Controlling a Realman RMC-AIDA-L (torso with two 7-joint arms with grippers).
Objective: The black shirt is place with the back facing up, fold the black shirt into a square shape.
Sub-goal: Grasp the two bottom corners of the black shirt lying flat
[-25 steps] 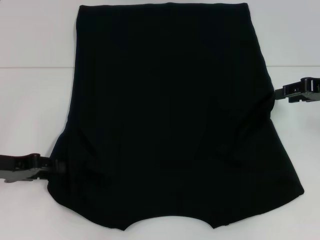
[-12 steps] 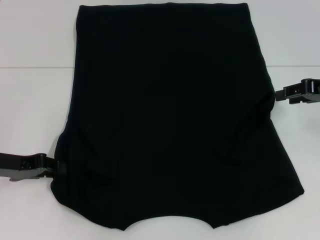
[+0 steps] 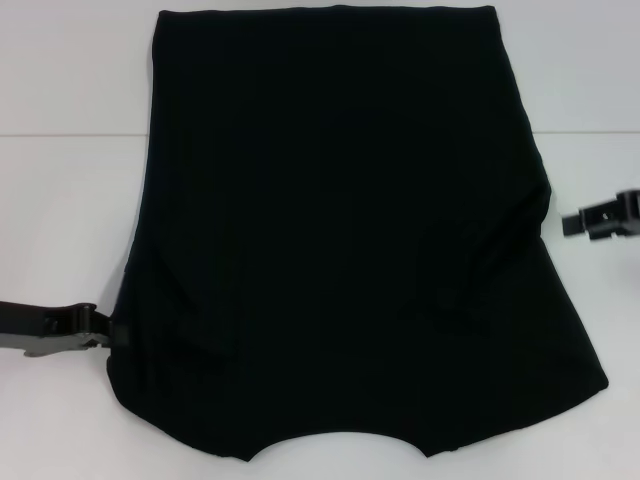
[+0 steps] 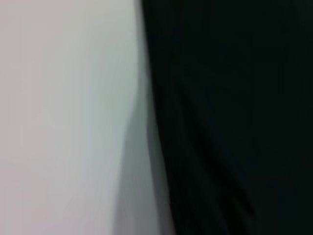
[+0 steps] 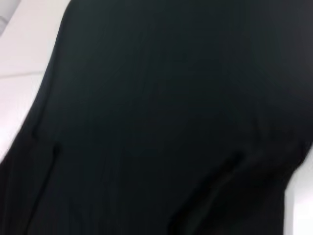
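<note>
Across the white table I see the black shirt spread flat; left gripper touches its near-left edge, grip unclear; right gripper sits just off its right edge, grip unclear.
</note>
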